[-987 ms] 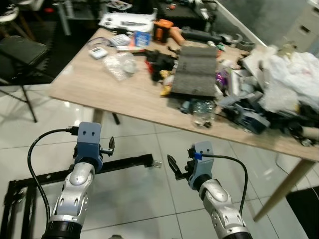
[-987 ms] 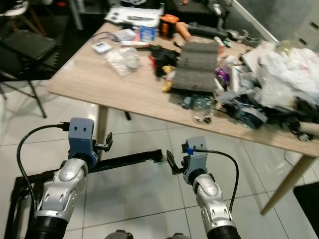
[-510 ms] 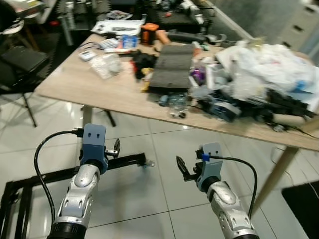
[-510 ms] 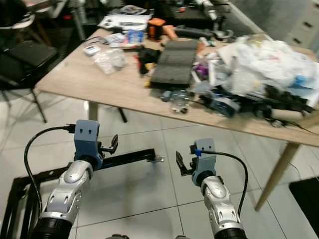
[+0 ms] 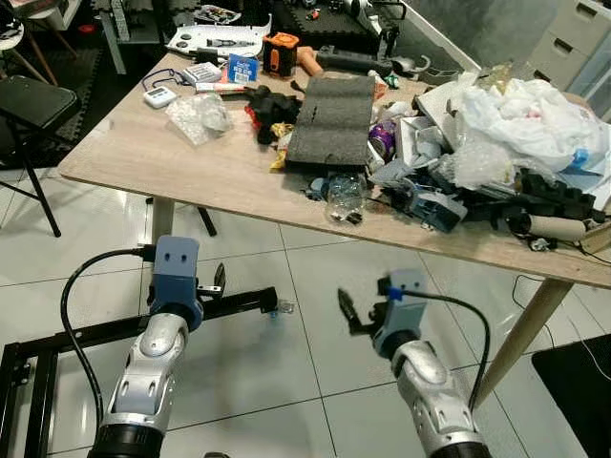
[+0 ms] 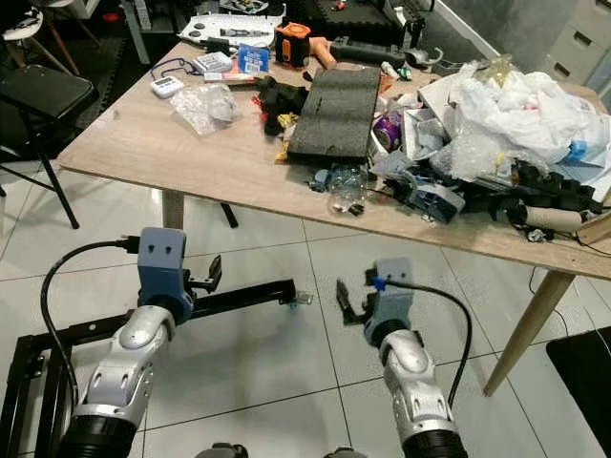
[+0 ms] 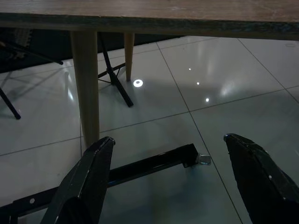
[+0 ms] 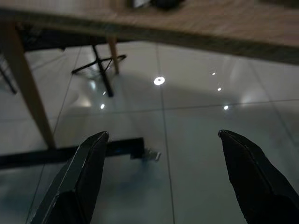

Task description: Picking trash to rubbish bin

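Trash lay heaped on the desk [image 5: 143, 157] ahead of me: a crushed clear bottle [image 5: 345, 197] at the near edge, white plastic bags [image 5: 535, 114] piled at the far right, and a clear crumpled bag [image 5: 199, 116] toward the left. Between them sat a dark grey mat [image 5: 331, 119], a black tangle of gear [image 5: 264, 103] and an orange tool case [image 5: 281, 52], things I judged were not rubbish. I could see no rubbish bin.

Both arms were held low over the white tiled floor [image 5: 286, 372], short of the desk. The left tool [image 7: 173, 172] had its fingers spread wide with nothing between them, pointed under the desk past a wooden leg [image 7: 87, 88] and over a black metal frame [image 5: 224, 312] lying on the floor. The right tool [image 8: 161, 172] was likewise spread and empty, pointing under the desk edge.

My worry was the reach. The bottle sat among cables and a blue-black device [image 5: 434, 205], so a careless grab could snag those and drag clutter off the edge. Stepping closer, I could also catch a foot on the floor frame. With no bin sighted, I would have had to turn about while carrying something, risking a drop.
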`<state>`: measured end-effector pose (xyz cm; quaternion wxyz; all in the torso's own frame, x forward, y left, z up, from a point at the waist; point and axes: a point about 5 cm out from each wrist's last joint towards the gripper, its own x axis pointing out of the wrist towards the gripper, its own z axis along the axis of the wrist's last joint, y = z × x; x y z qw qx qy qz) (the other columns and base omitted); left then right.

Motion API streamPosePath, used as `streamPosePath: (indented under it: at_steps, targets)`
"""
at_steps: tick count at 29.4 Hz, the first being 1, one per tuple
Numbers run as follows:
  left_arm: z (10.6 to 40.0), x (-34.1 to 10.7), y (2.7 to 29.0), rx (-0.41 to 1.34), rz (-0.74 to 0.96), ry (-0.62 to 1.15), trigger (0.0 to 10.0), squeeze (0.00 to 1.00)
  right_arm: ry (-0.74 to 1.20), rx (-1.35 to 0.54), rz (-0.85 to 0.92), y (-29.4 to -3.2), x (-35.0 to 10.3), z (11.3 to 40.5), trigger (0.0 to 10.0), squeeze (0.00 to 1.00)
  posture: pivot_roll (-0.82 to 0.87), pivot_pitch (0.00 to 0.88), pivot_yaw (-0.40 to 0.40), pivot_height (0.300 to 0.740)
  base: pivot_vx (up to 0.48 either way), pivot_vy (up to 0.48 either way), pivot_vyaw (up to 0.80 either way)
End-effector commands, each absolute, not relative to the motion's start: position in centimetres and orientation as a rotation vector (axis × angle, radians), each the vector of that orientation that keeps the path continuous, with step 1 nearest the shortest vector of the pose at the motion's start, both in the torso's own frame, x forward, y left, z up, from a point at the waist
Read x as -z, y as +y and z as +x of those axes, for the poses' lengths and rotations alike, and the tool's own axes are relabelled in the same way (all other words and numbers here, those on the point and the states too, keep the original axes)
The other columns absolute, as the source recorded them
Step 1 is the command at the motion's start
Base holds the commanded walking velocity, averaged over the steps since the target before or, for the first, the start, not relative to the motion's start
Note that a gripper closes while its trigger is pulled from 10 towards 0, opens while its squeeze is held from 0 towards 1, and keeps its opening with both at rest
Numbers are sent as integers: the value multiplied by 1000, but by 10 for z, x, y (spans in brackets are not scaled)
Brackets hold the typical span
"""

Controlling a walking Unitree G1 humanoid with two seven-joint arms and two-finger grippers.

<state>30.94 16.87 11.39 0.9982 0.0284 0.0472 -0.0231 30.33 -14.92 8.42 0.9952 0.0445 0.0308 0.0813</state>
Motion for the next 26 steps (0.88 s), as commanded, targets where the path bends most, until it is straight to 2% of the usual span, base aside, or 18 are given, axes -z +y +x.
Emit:
streamPosePath:
  at_steps: [1, 6, 15, 26]
  targets:
    - [308, -111, 169, 45, 53, 103, 10000, 0, 50, -119, 95, -158, -85, 302, 10000, 0, 10, 171, -41, 740, 0, 0, 0]
    - [308, -114, 169, 44, 36, 79, 10000, 0, 49, -99, 88, -164, -85, 303, 10000, 0, 6, 172, -40, 740, 0, 0, -727]
    - [309, -121, 170, 36, 7, 43, 10000, 0, -193, -77, 69, -166, -123, 307, 10000, 0, 5, 168, -33, 740, 0, 0, 0]
    - [307, -126, 166, 75, -32, 11, 10000, 0, -214, -71, 17, -170, -133, 315, 10000, 0, 2, 167, -38, 740, 23, 0, 0]
